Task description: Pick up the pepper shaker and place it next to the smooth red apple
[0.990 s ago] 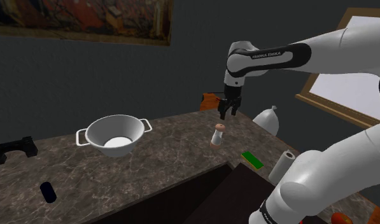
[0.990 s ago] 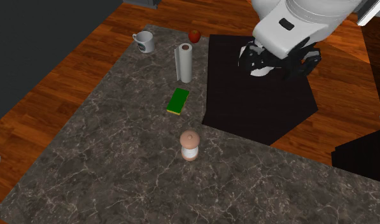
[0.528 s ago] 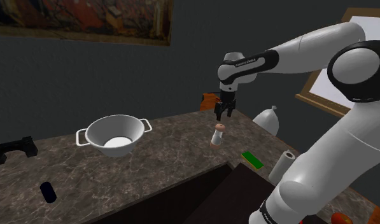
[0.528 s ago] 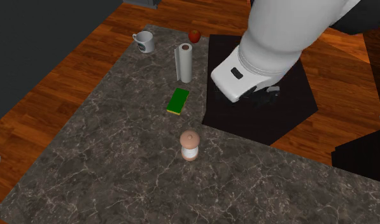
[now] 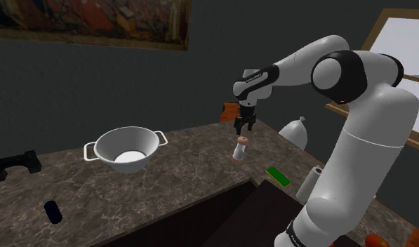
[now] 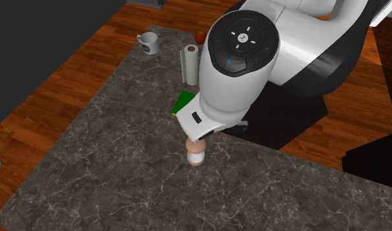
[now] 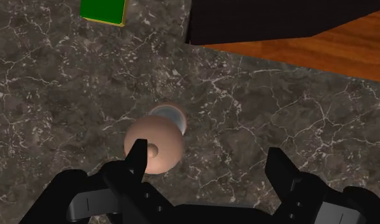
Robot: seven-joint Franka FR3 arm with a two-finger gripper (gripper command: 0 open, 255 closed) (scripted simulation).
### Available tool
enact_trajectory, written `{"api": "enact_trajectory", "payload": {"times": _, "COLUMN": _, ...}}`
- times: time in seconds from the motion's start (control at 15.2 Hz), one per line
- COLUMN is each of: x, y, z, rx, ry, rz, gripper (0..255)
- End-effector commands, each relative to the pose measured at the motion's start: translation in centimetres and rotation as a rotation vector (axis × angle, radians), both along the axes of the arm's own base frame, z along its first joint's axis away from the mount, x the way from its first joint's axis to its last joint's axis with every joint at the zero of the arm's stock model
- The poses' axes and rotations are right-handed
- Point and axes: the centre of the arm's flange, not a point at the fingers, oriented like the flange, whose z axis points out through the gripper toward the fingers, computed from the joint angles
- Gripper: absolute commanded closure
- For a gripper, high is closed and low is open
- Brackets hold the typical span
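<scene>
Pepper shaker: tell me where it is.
In the shoulder view the pepper shaker stands on the counter, between the white bowl and the green block, just below the open gripper.

Bench (image 6: pixel 89 164) bare close around pepper shaker (image 6: pixel 196 156). From shaker toward apple (image 6: pixel 199 35): green pad (image 7: pixel 104 11), upright paper roll (image 6: pixel 190 64).

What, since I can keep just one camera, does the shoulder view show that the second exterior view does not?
Shoulder view's own: the black object at the counter's far left, a white two-handled bowl, a white jug and a framed painting. Second exterior view's own: a white mug at the counter's far end. Shared: the shaker, the green sponge, the paper towel roll, the dark marble counter and the white arm.
</scene>
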Motion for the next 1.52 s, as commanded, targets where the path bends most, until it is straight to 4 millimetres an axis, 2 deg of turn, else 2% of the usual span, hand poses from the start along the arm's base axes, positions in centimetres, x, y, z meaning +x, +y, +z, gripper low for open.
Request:
{"api": "enact_trajectory", "payload": {"times": 0.0, "x": 1.3, "y": -1.6, "z": -1.8, "rx": -0.005, "ry": 0.002, "rz": -0.007, "gripper": 0}}
{"api": "enact_trajectory", "payload": {"times": 0.33, "x": 4.0, "y": -5.7, "z": -5.5, "rx": -0.015, "ry": 0.008, "rz": -0.024, "gripper": 0}}
{"api": "enact_trajectory", "payload": {"times": 0.86, "x": 3.2, "y": -5.6, "z": -9.4, "rx": -0.015, "ry": 0.008, "rz": -0.024, "gripper": 0}}
{"api": "enact_trajectory", "payload": {"times": 1.32, "x": 3.2, "y": -5.6, "z": -9.4, "rx": -0.015, "ry": 0.008, "rz": -0.024, "gripper": 0}}
{"api": "enact_trajectory", "payload": {"times": 1.39, "x": 3.2, "y": -5.6, "z": -9.4, "rx": -0.015, "ry": 0.008, "rz": -0.024, "gripper": 255}}
{"api": "enact_trajectory", "payload": {"times": 1.45, "x": 3.2, "y": -5.6, "z": -9.4, "rx": -0.015, "ry": 0.008, "rz": -0.024, "gripper": 255}}
